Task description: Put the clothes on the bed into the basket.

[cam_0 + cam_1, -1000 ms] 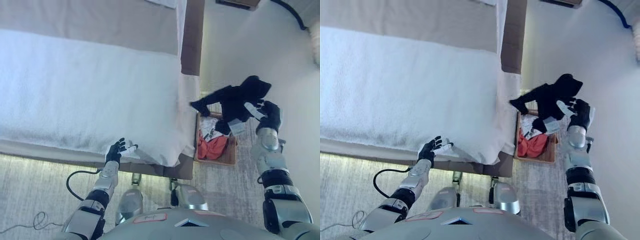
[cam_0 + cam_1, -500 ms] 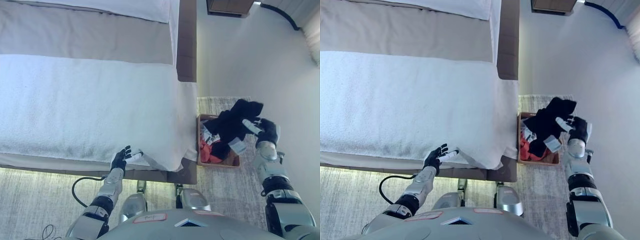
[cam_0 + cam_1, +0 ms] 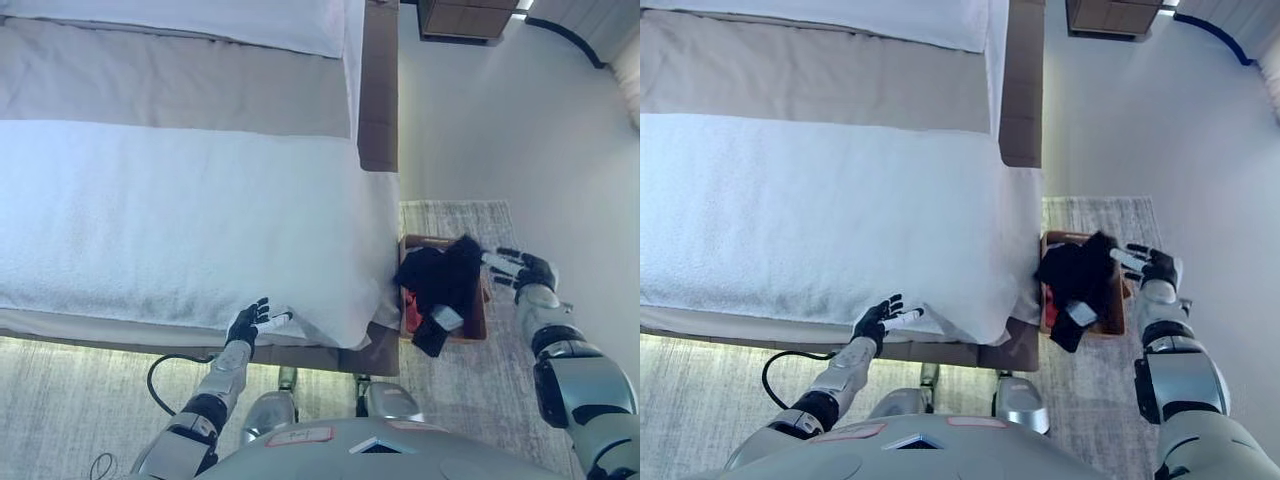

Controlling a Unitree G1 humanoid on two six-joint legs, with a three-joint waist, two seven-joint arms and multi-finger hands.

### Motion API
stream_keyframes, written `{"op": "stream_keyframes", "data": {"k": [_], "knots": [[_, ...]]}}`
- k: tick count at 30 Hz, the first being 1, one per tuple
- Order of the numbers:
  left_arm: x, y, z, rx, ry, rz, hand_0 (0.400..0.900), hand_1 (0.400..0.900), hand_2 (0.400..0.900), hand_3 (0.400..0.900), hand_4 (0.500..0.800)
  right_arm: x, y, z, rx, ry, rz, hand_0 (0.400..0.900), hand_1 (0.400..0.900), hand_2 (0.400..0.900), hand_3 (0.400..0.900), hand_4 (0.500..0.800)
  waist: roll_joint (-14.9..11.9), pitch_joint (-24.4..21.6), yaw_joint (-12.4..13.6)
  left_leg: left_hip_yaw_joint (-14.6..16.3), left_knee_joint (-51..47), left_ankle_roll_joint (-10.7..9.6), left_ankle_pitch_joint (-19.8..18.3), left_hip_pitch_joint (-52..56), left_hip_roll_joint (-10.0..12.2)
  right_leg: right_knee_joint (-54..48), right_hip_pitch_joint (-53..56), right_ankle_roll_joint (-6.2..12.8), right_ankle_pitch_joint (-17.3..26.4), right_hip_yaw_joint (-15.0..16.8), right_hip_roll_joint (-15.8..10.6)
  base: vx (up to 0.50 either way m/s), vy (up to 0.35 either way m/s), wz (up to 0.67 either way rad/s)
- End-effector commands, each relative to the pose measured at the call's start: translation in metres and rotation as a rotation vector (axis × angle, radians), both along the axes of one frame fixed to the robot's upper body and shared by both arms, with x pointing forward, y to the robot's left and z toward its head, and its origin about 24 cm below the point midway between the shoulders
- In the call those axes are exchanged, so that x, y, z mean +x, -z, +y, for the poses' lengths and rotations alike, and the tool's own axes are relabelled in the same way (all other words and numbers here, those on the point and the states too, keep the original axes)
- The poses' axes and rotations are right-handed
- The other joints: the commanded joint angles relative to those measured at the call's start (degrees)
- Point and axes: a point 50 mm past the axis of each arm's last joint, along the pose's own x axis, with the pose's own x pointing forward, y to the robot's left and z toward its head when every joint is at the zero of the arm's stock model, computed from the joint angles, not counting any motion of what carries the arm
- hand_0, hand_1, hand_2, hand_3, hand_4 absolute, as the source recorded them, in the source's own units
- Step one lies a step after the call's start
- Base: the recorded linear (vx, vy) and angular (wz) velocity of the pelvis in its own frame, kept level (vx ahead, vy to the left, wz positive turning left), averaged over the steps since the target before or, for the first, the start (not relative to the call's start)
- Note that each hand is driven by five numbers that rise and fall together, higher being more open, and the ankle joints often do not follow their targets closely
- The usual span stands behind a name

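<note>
A black garment (image 3: 438,280) lies draped over the brown basket (image 3: 480,322) on the floor by the bed's right corner, with a white tag hanging at its lower end. A red cloth (image 3: 409,313) shows under it in the basket. My right hand (image 3: 522,270) is open, with straight fingers just right of the garment and holding nothing. My left hand (image 3: 250,322) is open and empty at the front edge of the bed (image 3: 180,220), which has a white cover with no clothes showing on it.
The basket stands on a grey rug (image 3: 450,215) between the bed's brown frame (image 3: 377,90) and the pale floor on the right. A wooden cabinet (image 3: 460,15) stands at the far end. Patterned carpet lies before the bed.
My right hand has lowered the black garment from the air onto the basket and let it go. The camera has shifted, so the whole scene sits lower. My left hand stays at the bed edge.
</note>
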Motion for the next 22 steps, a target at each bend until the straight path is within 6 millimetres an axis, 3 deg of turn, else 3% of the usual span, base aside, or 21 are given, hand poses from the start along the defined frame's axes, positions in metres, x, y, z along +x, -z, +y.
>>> {"op": "stream_keyframes", "data": {"k": [1, 12, 22], "knots": [[0.014, -0.006, 0.003, 0.061, 0.069, -0.048, 0.9, 0.9, 0.9, 0.9, 0.8, 0.011, -0.034, -0.028, -0.081, 0.095, -0.075, 0.9, 0.9, 0.9, 0.9, 0.8, -2.23, -2.75, 2.09, 3.45, 0.33, -1.43, -4.93, 2.89, 2.41, 0.3, 2.17, 3.86, -2.82, 0.14, -2.66, 0.0, -0.002, 0.05], [0.011, -0.004, 0.003, 0.067, 0.074, -0.039, 0.9, 0.9, 0.9, 0.9, 0.8, 0.008, -0.031, -0.028, -0.078, 0.102, -0.07, 0.9, 0.9, 0.9, 0.9, 0.8, -1.9, -3.1, 1.82, 3.36, 0.33, -1.34, -5.17, 3.19, 2.23, 0.3, 2.74, 3.85, -3.0, -0.17, -2.77, 0.0, 0.0, 0.0], [0.003, 0.0, 0.012, 0.069, 0.025, -0.007, 0.9, 0.9, 0.9, 0.9, 0.8, 0.01, -0.005, 0.013, -0.053, -0.067, -0.088, 0.9, 0.9, 0.9, 0.9, 0.8, -1.59, -3.53, 0.98, 3.99, 0.33, -1.16, -5.34, 3.6, 2.23, 0.3, 2.97, 3.77, -3.14, 0.55, -2.75, -0.01, 0.001, -0.04]]}}
